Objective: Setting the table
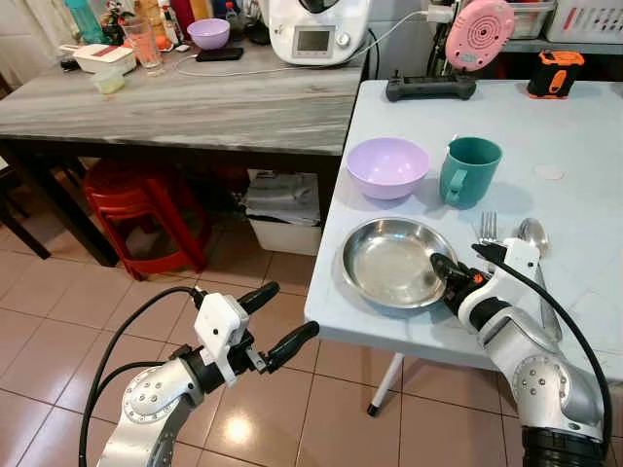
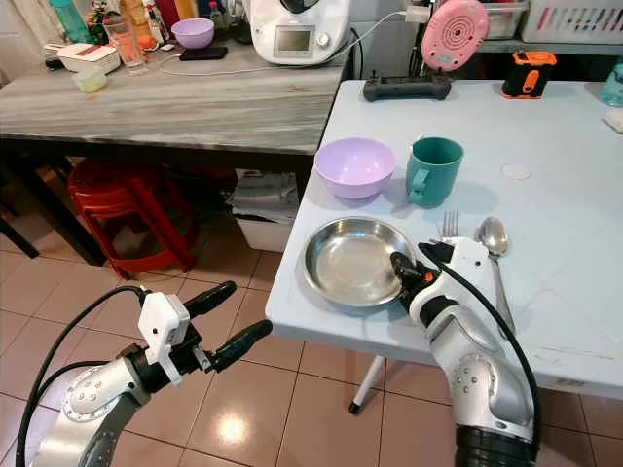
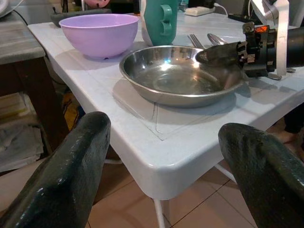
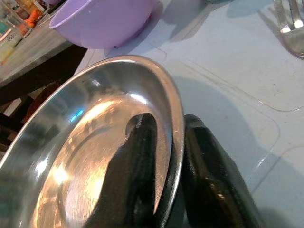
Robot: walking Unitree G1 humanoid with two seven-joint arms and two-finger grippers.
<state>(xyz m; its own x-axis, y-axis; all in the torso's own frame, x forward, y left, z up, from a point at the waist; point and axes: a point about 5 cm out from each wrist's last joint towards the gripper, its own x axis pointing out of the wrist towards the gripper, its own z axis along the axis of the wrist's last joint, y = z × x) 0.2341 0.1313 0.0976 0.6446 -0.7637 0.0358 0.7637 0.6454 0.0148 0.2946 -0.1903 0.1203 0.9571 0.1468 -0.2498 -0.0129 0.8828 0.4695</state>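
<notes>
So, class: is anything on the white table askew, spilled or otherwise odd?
Nothing spilled or damaged. One oddity: the steel plate sits near the white table edge, its rim pinched by the right gripper. Purple bowl and teal mug stand upright.
</notes>
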